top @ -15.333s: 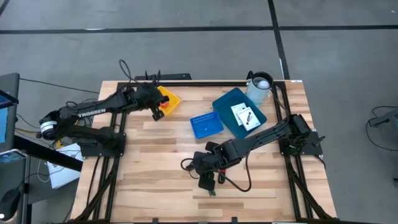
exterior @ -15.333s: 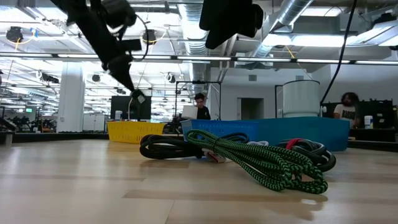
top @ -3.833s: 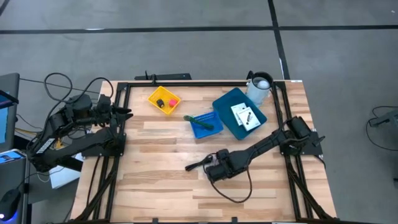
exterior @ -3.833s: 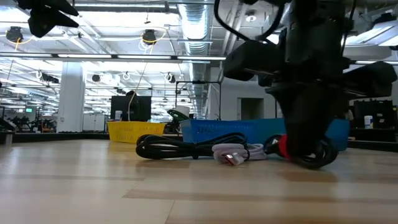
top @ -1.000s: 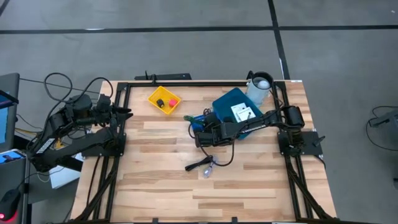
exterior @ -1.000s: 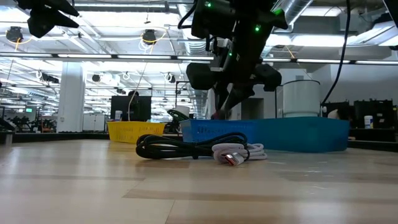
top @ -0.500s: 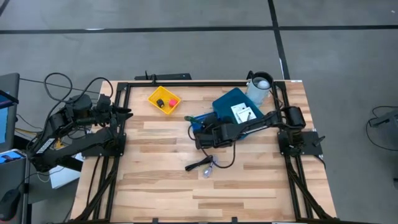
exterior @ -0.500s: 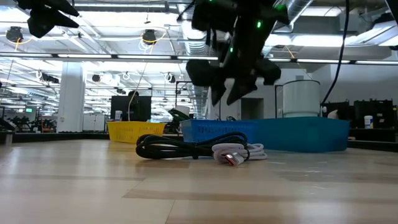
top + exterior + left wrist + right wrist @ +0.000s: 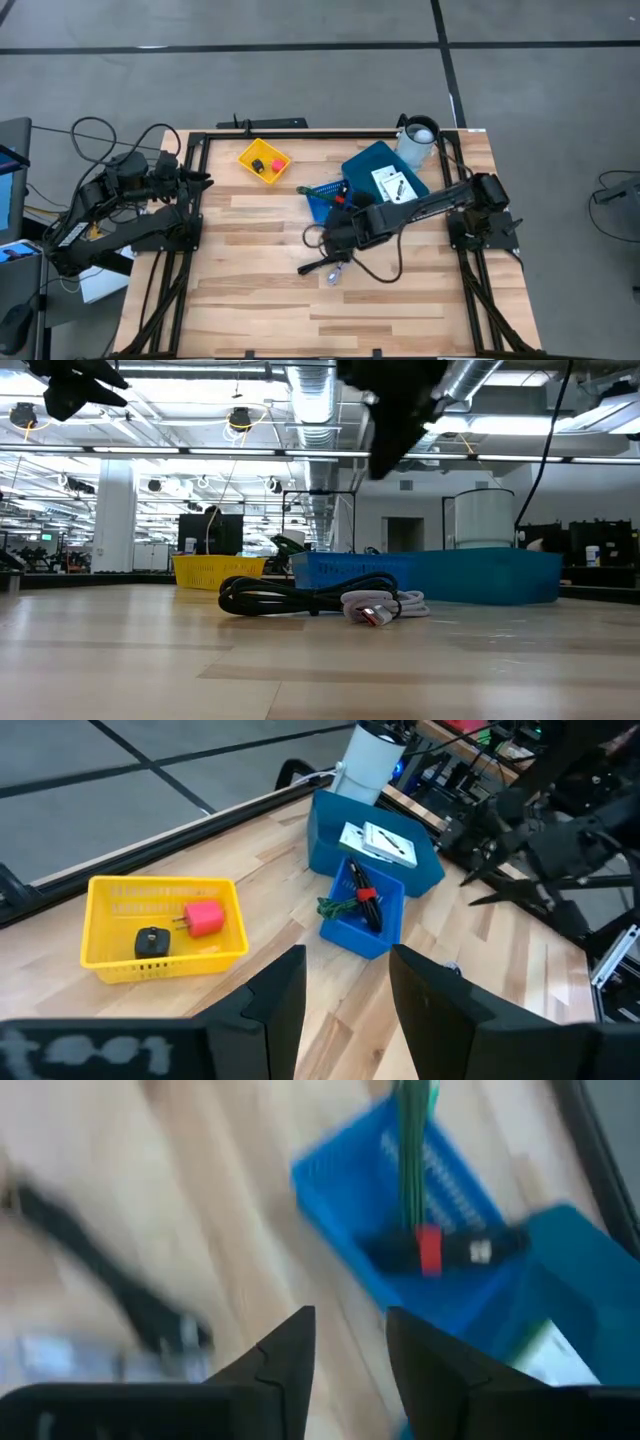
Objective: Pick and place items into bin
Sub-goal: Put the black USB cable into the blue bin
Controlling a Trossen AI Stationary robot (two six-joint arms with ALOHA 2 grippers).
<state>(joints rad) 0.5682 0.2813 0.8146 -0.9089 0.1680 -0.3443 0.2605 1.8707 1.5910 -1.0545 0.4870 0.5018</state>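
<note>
step: between picks, you're heading for the cable [image 9: 322, 268] | right gripper [image 9: 335, 240] open, empty, over table centre | cable at its 6 o'clock | cord [image 9: 338, 906] in small blue bin [image 9: 316, 207] at 12 | next: lower, grab cable | left gripper [image 9: 345, 985] parked at 9, open

The counter [image 9: 250, 300] is made of pale wooden planks and rests on a black metal frame [image 9: 160, 290]. It stands on a smooth grey floor [image 9: 300, 90] crossed by dark straight lines [image 9: 440, 30]. Seen level across the counter, the room behind is a big open hall with silver air ducts [image 9: 310, 400] and pipes running under the ceiling, long strip lights [image 9: 90, 453], a thick white pillar [image 9: 115, 515] and a dark doorway [image 9: 405, 532] in the far wall.
</note>
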